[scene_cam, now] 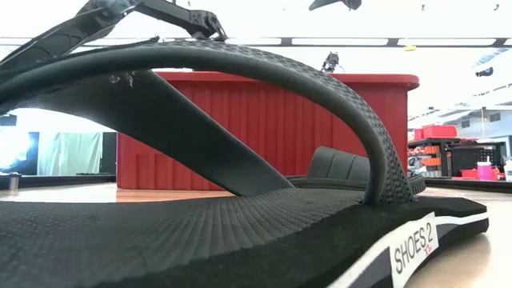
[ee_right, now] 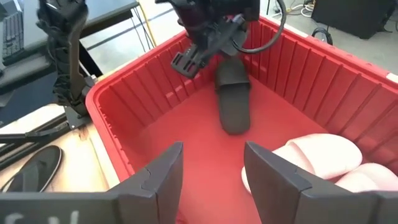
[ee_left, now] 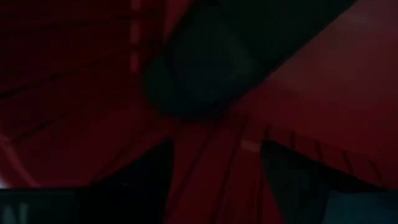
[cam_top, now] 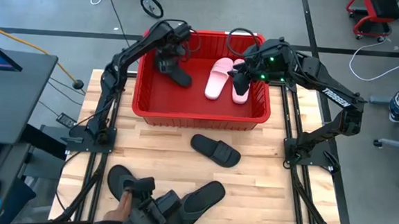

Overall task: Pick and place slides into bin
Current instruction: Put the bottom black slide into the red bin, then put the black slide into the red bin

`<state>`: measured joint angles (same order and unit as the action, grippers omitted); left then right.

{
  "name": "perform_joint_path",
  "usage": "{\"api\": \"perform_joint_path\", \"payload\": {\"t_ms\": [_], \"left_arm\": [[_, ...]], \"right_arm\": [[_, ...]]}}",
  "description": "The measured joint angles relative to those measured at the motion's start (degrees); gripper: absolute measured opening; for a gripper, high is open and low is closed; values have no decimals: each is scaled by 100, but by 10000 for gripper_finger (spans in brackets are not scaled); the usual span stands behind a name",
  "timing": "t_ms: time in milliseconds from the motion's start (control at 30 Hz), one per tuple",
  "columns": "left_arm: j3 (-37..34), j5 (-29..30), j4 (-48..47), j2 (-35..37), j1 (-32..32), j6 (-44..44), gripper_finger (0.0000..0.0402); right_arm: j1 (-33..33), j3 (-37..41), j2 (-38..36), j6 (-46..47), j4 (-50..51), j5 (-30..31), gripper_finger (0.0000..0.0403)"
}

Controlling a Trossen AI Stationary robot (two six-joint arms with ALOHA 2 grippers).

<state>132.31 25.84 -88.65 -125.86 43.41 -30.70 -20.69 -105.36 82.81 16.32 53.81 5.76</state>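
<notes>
Three slides already in the red bin (cam_top: 199,112): two pale pink slides (cam_top: 221,77) toward its right side, one black wide-strap slide (ee_right: 234,99) toward the left-back. Left tool (ee_right: 194,59) hanging right over that black slide's back end, can't tell whether clenched or released from here. Right tool (ee_right: 211,168) hovering above the bin floor beside the pink pair, fingers spread, nothing between them. Still out on the table (cam_top: 278,193): another black wide-strap slide (cam_top: 216,150) just in front of the bin's near wall, long axis running roughly left-right with a slight slant, plus two black thong flip-flops (cam_top: 126,182) down by the near edge. Probably that middle slide next, about even between both arms, maybe a touch closer to the right. Plenty of open wood around it, only the bin's thick rim to lift over.
</notes>
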Motion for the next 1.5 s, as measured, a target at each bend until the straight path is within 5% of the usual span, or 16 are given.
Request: {"api": "perform_joint_path", "payload": {"t_ms": [300, 533, 733, 867, 1067, 1300, 1500], "left_arm": [[4, -533, 109, 219, -600, 10, 213], [2, -480, 286, 332, -1262, -191, 149], [4, -229, 292, 984, -1685, 169, 75], [12, -584, 303, 1610, -2089, 1048, 43], [13, -1063, 390, 2395, -2694, 2185, 29], [13, -1068, 389, 2905, -3180, 3303, 65], [13, -1063, 383, 2992, -3569, 4545, 91]], "right_arm": [[-1, 0, 0, 107, 1, -51, 171], [246, 0, 0, 480, 460, -218, 146], [979, 3, 3, 1212, 1836, -633, 114], [1952, 220, 40, 1742, 1801, -765, 103], [3161, 1216, 44, 2201, 1037, -907, 111], [3410, 2634, 44, 3105, 598, -1173, 149], [3320, 4473, 44, 5245, -1955, -877, 185]]}}
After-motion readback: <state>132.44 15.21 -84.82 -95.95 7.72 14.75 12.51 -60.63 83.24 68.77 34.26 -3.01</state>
